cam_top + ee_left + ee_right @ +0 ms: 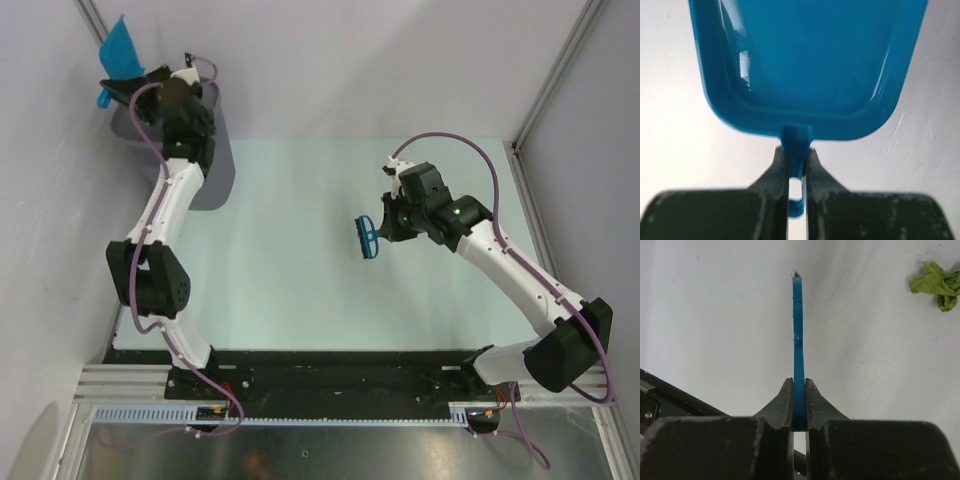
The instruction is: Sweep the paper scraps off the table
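The pale mint table (pixel 300 290) shows no scraps in the top view. One crumpled green paper scrap (pixel 936 284) lies on the table at the upper right of the right wrist view, well off to the side of the brush. My right gripper (pixel 388 228) (pixel 798 384) is shut on the handle of a blue brush (pixel 368 238) (pixel 798 335), seen edge-on, held over the table's middle. At the far left corner my left gripper (pixel 142 82) (pixel 796 152) is shut on the handle of a blue dustpan (pixel 120 48) (pixel 810 65), lifted and tilted; no scraps show in its tray.
A grey wastebasket (pixel 220 165) stands at the table's far left, under and beside the left arm. White walls and metal frame posts (pixel 555 70) close in the back and sides. The black mounting rail (pixel 330 365) runs along the near edge.
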### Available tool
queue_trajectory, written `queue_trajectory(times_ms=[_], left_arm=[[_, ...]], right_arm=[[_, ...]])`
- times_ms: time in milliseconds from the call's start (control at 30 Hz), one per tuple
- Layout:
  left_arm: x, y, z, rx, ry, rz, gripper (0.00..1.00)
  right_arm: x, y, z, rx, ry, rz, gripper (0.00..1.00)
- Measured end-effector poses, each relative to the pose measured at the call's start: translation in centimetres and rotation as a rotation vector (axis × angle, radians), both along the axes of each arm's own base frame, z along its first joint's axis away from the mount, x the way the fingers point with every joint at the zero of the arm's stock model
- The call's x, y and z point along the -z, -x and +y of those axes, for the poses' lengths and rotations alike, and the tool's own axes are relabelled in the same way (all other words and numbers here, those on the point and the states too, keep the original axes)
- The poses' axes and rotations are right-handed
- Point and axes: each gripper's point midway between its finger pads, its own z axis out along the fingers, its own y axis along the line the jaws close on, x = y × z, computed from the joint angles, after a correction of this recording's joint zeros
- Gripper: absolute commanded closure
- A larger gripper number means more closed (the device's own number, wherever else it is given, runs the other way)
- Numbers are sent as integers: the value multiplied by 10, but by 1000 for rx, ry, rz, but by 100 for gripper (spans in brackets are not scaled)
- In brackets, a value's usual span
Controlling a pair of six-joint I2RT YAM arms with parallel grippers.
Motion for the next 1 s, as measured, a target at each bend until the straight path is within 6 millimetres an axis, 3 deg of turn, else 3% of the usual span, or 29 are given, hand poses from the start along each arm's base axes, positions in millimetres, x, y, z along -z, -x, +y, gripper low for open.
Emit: queue_trajectory(times_ms=[133,300,433,500,600,833,1000], left_arm=[[-28,-11,-13,140,100,12,100],[-51,24,-36,311,226,-87,100],[-47,35,-56,452,352,-104,100],[-37,32,-66,510,422,-88,100],[-6,22,-72,541,513,-19,100],[66,-16,-51,475,711,111,100],[99,-13,-47,463,860,160,100]], right_arm=[[-3,-3,-7,33,23,-25,100],[-14,-14,-31,131,71,-96,100],[-15,-32,-69,271,141,-129,100],[-16,-40,-90,340,169,-138,100],[-16,-47,-113,403,197,-144,100],[-16,-47,-114,390,205,-146,100],[-15,-47,-113,377,205,-143,100]])
